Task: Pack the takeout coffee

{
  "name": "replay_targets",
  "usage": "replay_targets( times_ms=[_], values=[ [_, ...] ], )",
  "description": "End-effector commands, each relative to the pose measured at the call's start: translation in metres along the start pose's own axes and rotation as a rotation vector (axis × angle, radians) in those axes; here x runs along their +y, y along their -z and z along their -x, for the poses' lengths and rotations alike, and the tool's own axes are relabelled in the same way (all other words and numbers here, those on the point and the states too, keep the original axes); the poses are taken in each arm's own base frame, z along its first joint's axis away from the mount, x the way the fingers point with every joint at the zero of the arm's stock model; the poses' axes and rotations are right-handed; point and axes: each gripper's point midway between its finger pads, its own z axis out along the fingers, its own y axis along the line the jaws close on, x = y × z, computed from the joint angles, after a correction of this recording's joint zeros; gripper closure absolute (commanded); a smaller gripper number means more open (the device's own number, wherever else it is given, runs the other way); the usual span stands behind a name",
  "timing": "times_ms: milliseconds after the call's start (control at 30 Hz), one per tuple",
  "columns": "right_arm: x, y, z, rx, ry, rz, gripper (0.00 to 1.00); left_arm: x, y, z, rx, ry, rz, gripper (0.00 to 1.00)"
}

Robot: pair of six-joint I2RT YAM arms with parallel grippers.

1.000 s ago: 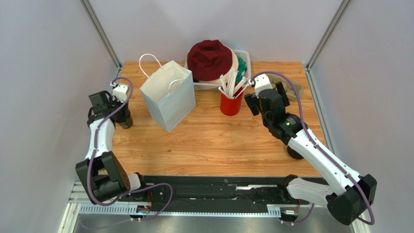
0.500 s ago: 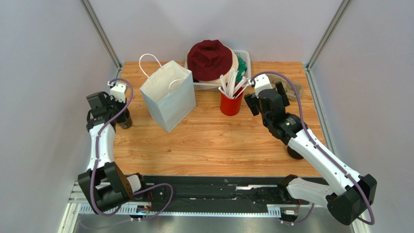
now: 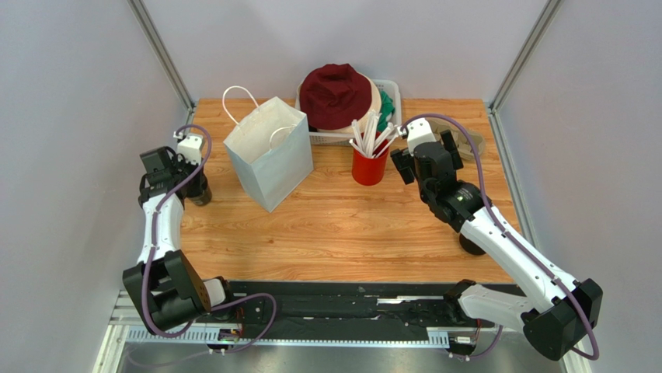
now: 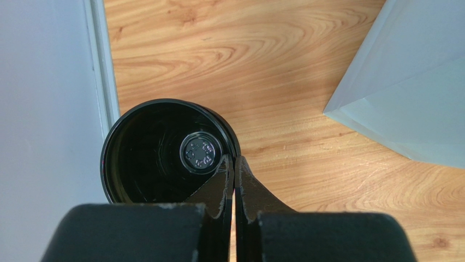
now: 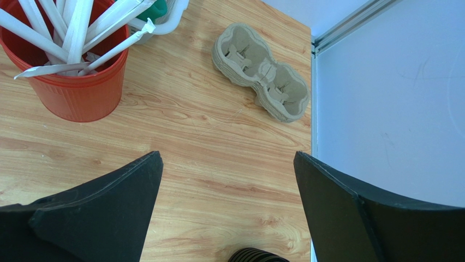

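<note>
An all-black lidless cup (image 4: 164,153) stands at the table's left edge (image 3: 199,189). My left gripper (image 4: 234,161) is shut on its rim, with one finger inside the cup and the other outside the wall. From above, the left gripper (image 3: 193,175) sits over that cup. The white paper bag (image 3: 268,159) stands open just to the right of it (image 4: 404,82). My right gripper (image 5: 228,155) hangs open over bare wood, right of the red cup (image 5: 71,82), with nothing between its fingers. The takeout coffee is the black cup at my left gripper.
The red cup (image 3: 370,167) holds several wrapped straws. A white basket (image 3: 392,93) with a maroon hat (image 3: 336,93) stands at the back. A cardboard cup carrier (image 5: 262,71) lies at the back right. A black ringed round item (image 5: 256,255) sits under the right arm.
The left arm's wrist and elbow have shifted slightly; its gripper stays shut on the black cup. The right arm has not moved.
</note>
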Motion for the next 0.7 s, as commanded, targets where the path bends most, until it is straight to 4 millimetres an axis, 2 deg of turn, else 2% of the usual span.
replay_targets(
  times_ms=[0, 100, 267, 500, 667],
  values=[
    [-0.003, -0.001, 0.007, -0.03, -0.013, -0.026, 0.02, 0.017, 0.01, 0.026, -0.047, 0.013, 0.057, 1.0],
    [-0.001, -0.003, 0.006, -0.025, -0.009, -0.023, 0.02, 0.023, 0.013, 0.032, -0.036, 0.018, 0.072, 1.0],
    [0.001, -0.002, 0.007, -0.028, -0.005, -0.02, 0.02, 0.02, 0.017, 0.045, -0.05, 0.022, 0.042, 1.0],
    [0.002, 0.0, 0.009, -0.036, -0.003, -0.016, 0.02, 0.023, 0.018, 0.04, -0.042, 0.026, 0.07, 1.0],
    [0.003, 0.0, 0.009, -0.038, -0.003, -0.014, 0.02, 0.023, 0.029, 0.051, -0.081, 0.01, 0.089, 1.0]
  ],
)
